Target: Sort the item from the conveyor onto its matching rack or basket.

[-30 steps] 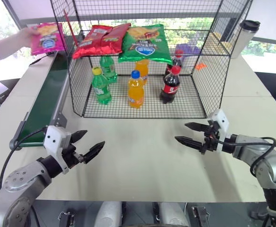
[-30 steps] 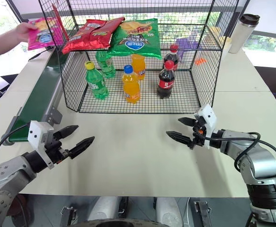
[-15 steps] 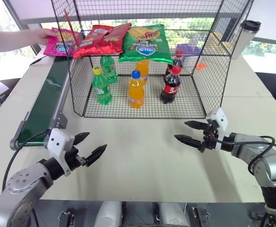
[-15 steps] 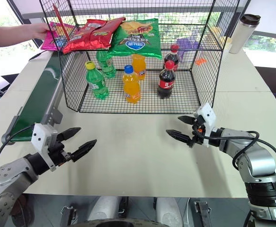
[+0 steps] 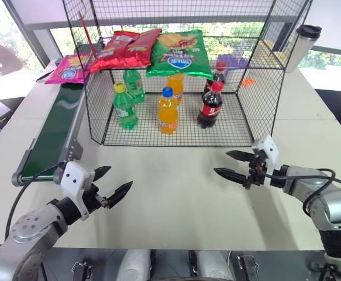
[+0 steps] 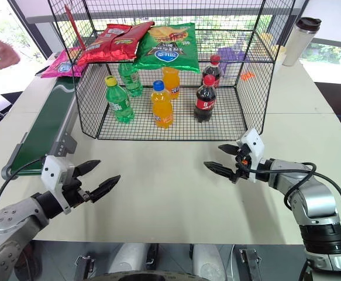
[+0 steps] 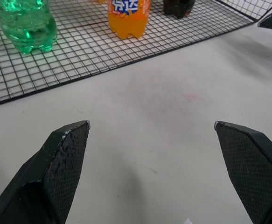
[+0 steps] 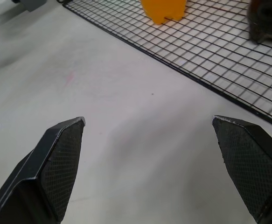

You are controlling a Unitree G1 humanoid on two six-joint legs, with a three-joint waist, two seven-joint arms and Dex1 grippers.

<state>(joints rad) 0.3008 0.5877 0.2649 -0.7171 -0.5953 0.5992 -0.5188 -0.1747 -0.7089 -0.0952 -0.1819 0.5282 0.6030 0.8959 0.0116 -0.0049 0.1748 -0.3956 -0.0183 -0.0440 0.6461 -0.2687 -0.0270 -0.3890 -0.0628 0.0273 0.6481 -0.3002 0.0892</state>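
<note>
Looks like a robotics test lab staged as a small shop. A pale worktop (image 5: 176, 193) carrying a short green conveyor (image 5: 53, 132) and a black wire rack (image 5: 176, 70) stocked with snack bags (image 5: 179, 54) and soda bottles (image 5: 168, 111). Large windows behind, greenery outside.

The pink snack bag (image 5: 69, 61) is glossy, crinkled foil-like film, as are the red bags (image 5: 123, 48) and the green bag (image 5: 179, 54) on the rack's top shelf. The rack (image 5: 249, 99) is thin black wire mesh with a matt coating. The conveyor (image 5: 52, 133) has a dull, dark green rubbery belt between grey metal rails. The bottles (image 5: 167, 110) look like clear, shiny plastic. The desk (image 5: 176, 187) is a smooth, matt, off-white surface. Each claw, left (image 7: 152, 128) and right (image 8: 147, 121), has black fingers (image 7: 66, 154) with fine cross-hatched, rough-looking pads
</note>
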